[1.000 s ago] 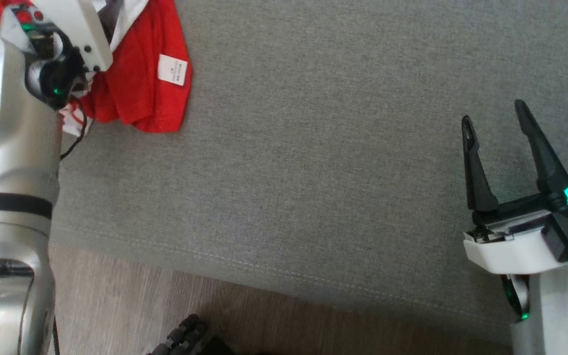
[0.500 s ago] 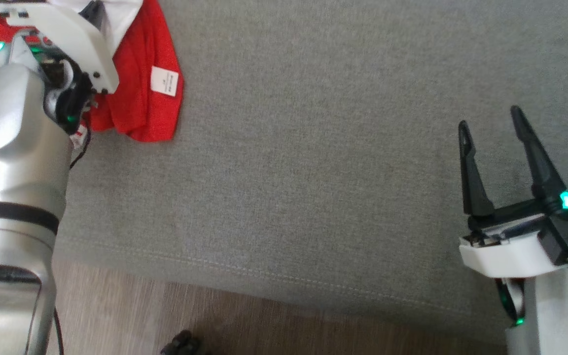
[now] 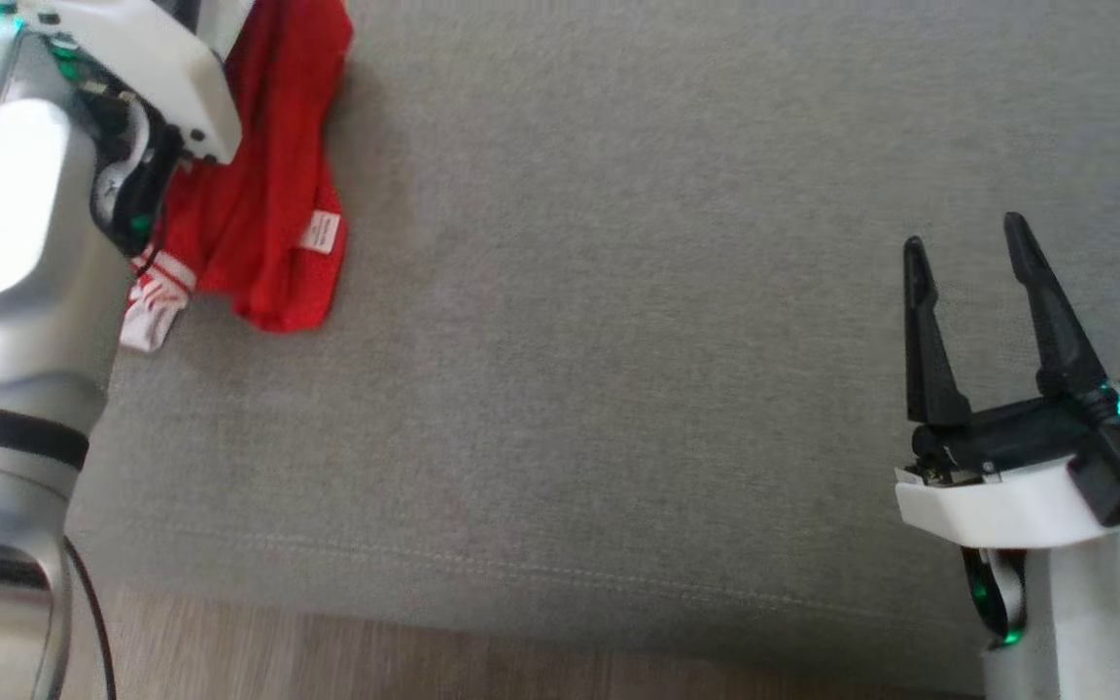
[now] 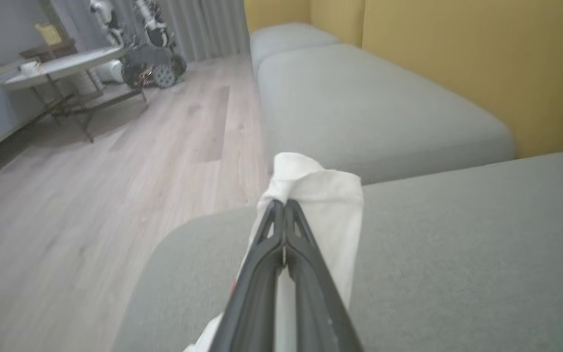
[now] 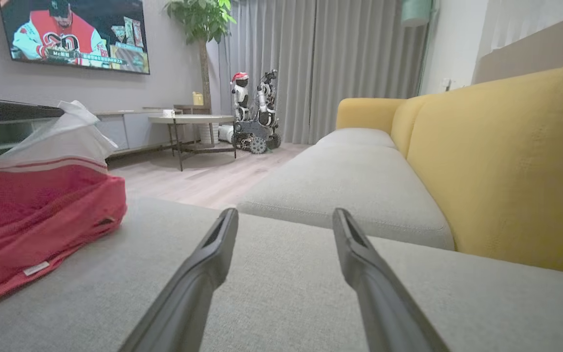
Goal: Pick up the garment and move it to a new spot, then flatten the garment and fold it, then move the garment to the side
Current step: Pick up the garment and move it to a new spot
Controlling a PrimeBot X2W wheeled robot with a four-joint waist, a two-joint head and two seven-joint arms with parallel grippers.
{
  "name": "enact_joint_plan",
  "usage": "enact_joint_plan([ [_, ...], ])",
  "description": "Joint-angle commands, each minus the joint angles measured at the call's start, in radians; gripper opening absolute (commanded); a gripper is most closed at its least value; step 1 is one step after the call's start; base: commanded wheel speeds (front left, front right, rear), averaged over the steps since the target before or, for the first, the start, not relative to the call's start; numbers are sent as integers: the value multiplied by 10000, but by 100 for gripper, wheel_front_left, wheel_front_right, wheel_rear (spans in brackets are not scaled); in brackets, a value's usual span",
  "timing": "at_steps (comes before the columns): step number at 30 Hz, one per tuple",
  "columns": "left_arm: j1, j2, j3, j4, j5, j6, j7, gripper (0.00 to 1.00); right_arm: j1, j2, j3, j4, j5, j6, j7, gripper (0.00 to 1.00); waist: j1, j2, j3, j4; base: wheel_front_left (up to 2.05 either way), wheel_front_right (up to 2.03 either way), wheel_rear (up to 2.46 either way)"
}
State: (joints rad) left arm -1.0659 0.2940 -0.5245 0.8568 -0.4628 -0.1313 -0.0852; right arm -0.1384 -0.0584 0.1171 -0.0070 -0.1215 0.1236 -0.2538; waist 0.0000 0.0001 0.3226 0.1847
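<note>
Head view: red garment (image 3: 268, 224) bunched upper left; right gripper (image 3: 966, 243) lower right, spread, empty. Left wrist view: left gripper (image 4: 281, 208) pinches its white edge, centre frame. Right wrist view: garment at left; looks soft, light, probably best gripped by hems.

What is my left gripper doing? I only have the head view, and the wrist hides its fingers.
Observer: Left wrist view: the left gripper is shut on a white fold of the garment.
Operator: Is the whole thing off the sofa?
Observer: No. In the right wrist view the white end is raised, but the red bulk lies on the grey cushion.
Operator: Is there more sofa beyond?
Observer: Yes, another grey seat runs on beside a yellow backrest.
</note>
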Motion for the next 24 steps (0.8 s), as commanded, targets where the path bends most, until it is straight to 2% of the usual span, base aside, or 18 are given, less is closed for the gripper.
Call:
enact_joint_plan([
  [1,-348,492,132,-476,22,7,-176,0,155,75,189,-361,195,71,-80,100,0,-1,-404,-393,0,0,0],
  [7,-200,225,-507,-1792,104,7,-286,0,288,79,174,-555,699,71,-80,100,0,-1,-928,-1230,0,0,0],
  [12,-57,-137,-865,-3009,184,124,-3,0,207,80,270,-789,1035,71,-80,100,0,-1,-958,-2206,0,0,0],
  [18,-173,-878,-1368,-4050,414,453,298,0,122,80,261,-1103,1286,71,-80,100,0,-1,-432,-3320,0,0,0],
  [24,-352,-1711,-2031,-3934,768,656,319,0,34,81,132,-1288,1424,71,-80,100,0,-1,271,-4265,0,0,0],
])
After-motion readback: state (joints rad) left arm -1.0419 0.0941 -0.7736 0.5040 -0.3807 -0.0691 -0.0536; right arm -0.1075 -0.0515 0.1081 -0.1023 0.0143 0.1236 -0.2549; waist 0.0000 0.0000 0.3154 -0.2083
